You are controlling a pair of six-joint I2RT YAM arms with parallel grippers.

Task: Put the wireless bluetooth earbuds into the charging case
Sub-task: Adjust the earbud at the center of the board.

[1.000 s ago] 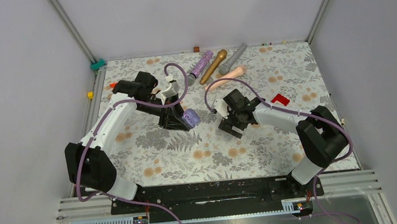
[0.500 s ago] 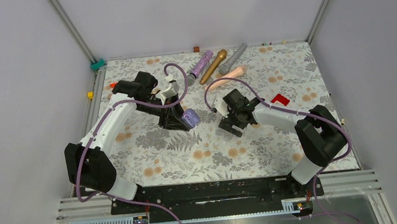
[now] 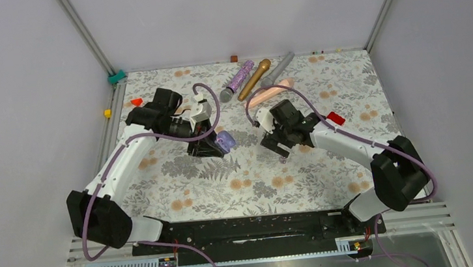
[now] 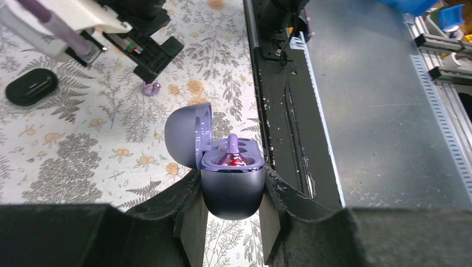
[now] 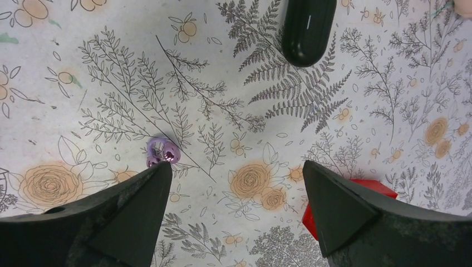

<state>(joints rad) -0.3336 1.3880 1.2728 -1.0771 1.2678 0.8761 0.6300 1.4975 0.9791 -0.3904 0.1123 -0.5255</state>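
My left gripper (image 4: 232, 190) is shut on an oval purple charging case (image 4: 231, 186) with its lid open, held above the table. One glossy purple earbud (image 4: 232, 157) sits in a socket. The case also shows in the top view (image 3: 225, 140). A second purple earbud (image 5: 162, 152) lies loose on the floral table, just past my right gripper's left fingertip (image 5: 158, 172). My right gripper (image 5: 236, 167) is open and empty above the table. It also shows in the left wrist view (image 4: 153, 61), with the loose earbud (image 4: 150, 88) below it. No black earbuds show.
A closed black case (image 5: 308, 28) lies beyond the right gripper and shows in the left wrist view (image 4: 30, 86). A red block (image 5: 356, 200) sits by the right finger. Several microphones (image 3: 255, 78) lie at the back. The black base rail (image 4: 278, 111) lines the near edge.
My right gripper has lifted and drawn back a little, and the loose purple earbud now shows on the table. My left arm shifted slightly left, still holding the open case.
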